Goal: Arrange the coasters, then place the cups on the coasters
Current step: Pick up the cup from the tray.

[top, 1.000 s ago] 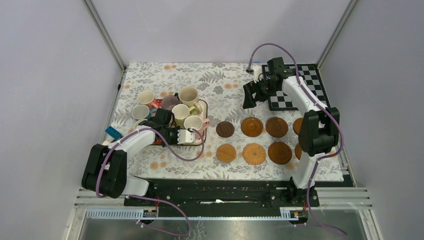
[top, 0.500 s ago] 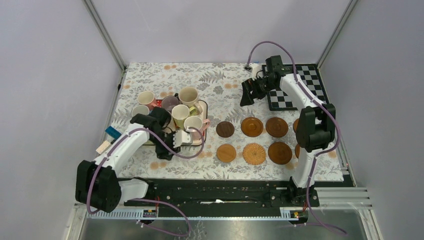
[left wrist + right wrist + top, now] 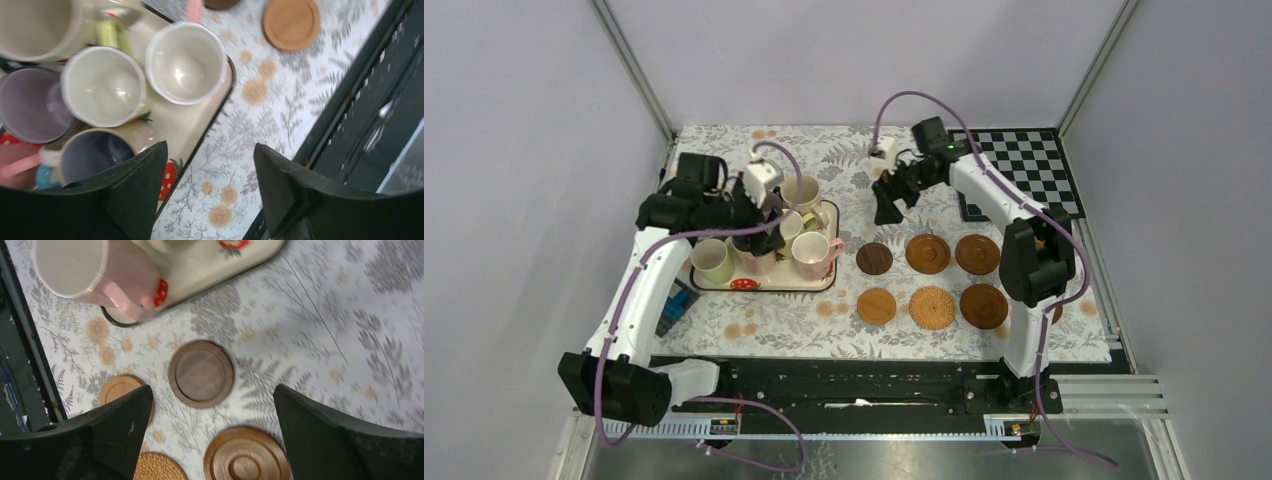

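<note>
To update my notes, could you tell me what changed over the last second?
The left gripper swung from the near side of the tray over the cups and opened, empty. The right gripper moved left off the checkerboard mat, staying open. The coasters stayed.

No word, number, label or brand can be read anywhere: the cups (image 3: pixel 102 85), coasters (image 3: pixel 201 373), tray (image 3: pixel 774 284), checkered mat (image 3: pixel 1034 160) and tablecloth (image 3: pixel 844 160) show only plain colour or printed patterns.

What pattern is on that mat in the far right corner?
The mat has black-and-white checkerboard squares; the top external view shows it best.
</note>
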Controlling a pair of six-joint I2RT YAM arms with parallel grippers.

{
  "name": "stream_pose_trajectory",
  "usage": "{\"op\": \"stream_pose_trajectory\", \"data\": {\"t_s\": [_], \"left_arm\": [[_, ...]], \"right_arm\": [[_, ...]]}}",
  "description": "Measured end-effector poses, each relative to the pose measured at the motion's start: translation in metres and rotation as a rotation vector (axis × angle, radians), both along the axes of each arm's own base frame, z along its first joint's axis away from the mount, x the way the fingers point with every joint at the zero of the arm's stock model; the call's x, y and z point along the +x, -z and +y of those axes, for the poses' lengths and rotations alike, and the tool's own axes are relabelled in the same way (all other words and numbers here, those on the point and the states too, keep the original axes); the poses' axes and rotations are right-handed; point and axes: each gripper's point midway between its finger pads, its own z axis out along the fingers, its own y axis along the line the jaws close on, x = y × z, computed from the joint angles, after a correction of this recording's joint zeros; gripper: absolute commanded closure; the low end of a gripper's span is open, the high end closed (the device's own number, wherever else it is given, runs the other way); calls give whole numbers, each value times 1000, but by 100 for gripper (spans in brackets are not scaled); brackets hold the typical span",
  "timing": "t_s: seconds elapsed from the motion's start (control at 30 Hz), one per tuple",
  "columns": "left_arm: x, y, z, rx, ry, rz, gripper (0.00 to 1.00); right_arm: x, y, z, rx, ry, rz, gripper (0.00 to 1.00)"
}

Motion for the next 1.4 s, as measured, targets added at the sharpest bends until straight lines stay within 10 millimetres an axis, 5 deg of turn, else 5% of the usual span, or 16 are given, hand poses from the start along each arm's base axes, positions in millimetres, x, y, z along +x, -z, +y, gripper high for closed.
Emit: {"op": "stream_pose_trajectory", "data": {"t_s": [0.23,0.43,0.67,1.03,1.4], "left_arm": [[45,-36,27,-163,-314,-24,1],[57,-52,42,-252,-496,-50,1],[68,-54,60,-274,-599,-58,1],[67,-52,61,-275,-610,-57,1],[68,-51,61,-274,-612,-56,1]], "right_arm": [[-14,-11,63,-24,-7,-49,6],[-7,-24,95,-11,74,-97,5],[-1,-11,128,-36,104,-105,9],[23,10,140,-108,150,-122,30],[36,7,137,-181,130,-167,51]]}}
